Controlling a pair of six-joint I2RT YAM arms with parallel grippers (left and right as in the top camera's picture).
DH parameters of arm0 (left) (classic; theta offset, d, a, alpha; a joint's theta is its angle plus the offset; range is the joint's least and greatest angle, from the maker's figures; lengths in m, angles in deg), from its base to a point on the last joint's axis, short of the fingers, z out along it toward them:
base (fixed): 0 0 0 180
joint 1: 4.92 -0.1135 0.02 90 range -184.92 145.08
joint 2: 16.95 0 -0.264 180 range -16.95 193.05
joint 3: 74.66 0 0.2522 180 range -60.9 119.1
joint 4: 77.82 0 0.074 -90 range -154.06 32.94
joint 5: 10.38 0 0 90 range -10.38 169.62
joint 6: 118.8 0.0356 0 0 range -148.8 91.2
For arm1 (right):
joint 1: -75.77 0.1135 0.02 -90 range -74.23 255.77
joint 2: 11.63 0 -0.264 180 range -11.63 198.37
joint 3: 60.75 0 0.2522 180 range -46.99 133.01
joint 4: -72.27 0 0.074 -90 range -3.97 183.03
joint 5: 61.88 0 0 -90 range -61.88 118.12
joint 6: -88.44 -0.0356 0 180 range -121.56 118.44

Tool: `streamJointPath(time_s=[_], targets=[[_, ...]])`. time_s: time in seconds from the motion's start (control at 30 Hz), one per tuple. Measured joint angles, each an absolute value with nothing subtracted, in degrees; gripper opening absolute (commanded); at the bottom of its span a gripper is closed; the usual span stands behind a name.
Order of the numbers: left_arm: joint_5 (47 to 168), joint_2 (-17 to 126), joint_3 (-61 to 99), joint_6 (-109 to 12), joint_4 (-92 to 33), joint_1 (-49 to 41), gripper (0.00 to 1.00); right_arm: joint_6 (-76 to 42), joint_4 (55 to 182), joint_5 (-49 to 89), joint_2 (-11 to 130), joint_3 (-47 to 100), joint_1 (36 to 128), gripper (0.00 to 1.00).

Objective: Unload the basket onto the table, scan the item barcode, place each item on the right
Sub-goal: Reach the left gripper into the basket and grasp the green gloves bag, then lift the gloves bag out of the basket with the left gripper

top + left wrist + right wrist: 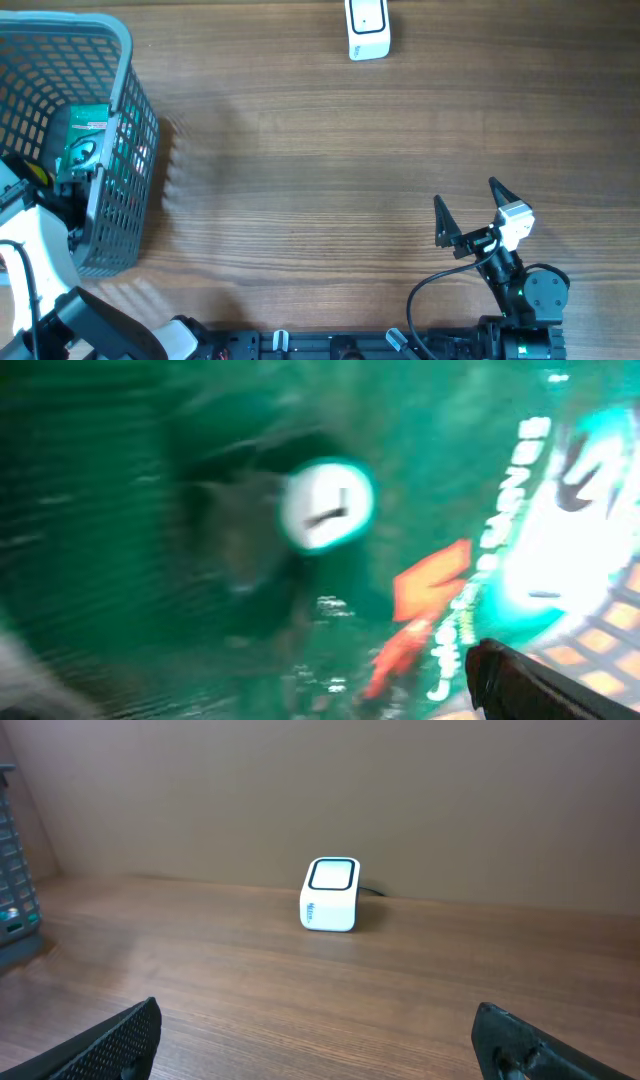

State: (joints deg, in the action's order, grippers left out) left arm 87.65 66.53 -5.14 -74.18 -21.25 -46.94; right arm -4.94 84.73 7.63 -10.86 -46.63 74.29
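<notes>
1. Overhead: a grey mesh basket (110, 120) stands at the left edge of the wooden surface (300, 180). A green packet (85, 145), the item to be scanned, lies inside it against the right-hand wall. The left arm (35, 245) reaches into the basket from the near side, and the basket wall hides its tip. A white scanner (368, 28) sits at the far edge of the surface, well apart from the basket. The right fingers (444, 220) hover over bare wood near the front right, spread wide and grasping nothing.

2. Left wrist: the green packet fills almost the whole picture, very close and blurred. A round white emblem and an orange mark show on its face. Only one of the left fingers (540, 685) is in sight, dark, at the lower right corner, with basket mesh just beyond it. The fingers stand released. Whether one of them touches the packet cannot be told.

3. Right wrist: the scanner stands upright straight ahead, its dark-framed window facing up and towards the camera. The two right fingers show at the lower corners, far apart, with only bare wood between them. A strip of the basket shows at the left edge.
</notes>
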Motion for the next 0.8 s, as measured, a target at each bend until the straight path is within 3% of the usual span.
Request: streamJointPath(time_s=[0.2,0.3,0.43,0.8], targets=[[91.37,66.53,-5.16,-74.49,-25.21,-46.48,0.62,-4.92,84.73,7.65,-10.86,-46.63,74.29,1.00],[92.05,66.55,-5.18,-74.84,-27.24,-44.53,0.50,-4.94,84.73,7.65,-10.86,-46.63,74.29,1.00],[92.31,68.37,-5.18,-75.03,-30.47,-40.64,0.06,-4.94,84.73,7.65,-10.86,-46.63,74.29,1.00],[93.05,67.76,-5.24,-74.60,-35.02,-39.24,0.04,-4.94,84.73,7.65,-10.86,-46.63,74.29,1.00]])
